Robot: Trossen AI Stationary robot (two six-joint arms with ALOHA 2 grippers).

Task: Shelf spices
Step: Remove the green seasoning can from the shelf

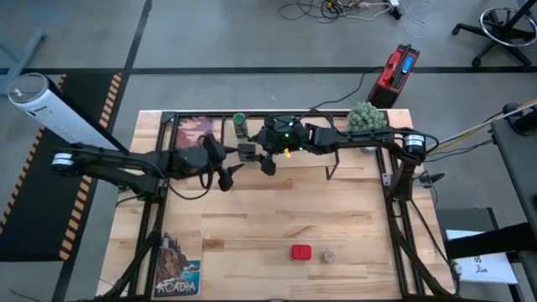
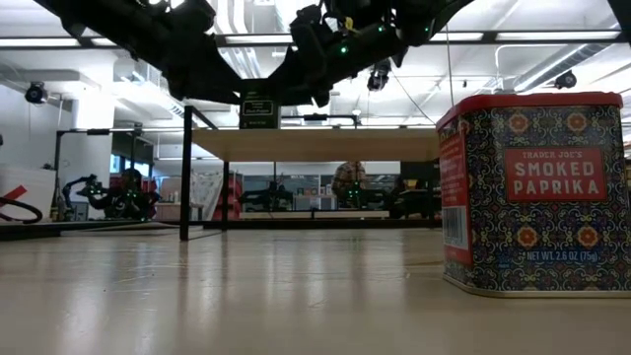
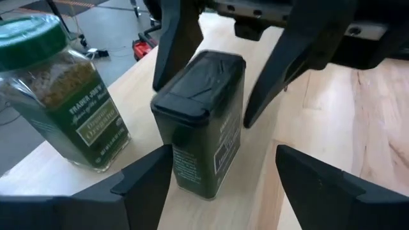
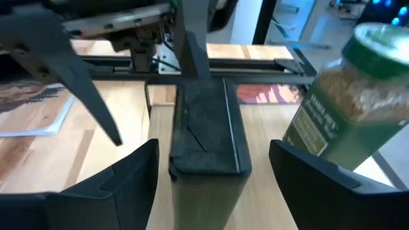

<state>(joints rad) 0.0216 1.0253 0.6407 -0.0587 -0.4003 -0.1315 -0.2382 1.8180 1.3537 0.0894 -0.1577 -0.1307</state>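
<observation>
Dark tin (image 3: pixel 201 121) stands on the shelf (image 3: pixel 307 128) between both open pincers.

Two dark arms (image 1: pixel 126 164) (green lights glowing on the right wrist (image 1: pixel 285 134)), black tapered fingers (image 3: pixel 144 182).

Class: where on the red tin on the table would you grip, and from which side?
Probably from above, jaws across two opposite flat walls of the red tin. It stands upright and square; the tan jar sits close beside one wall, so use the other pair.
</observation>
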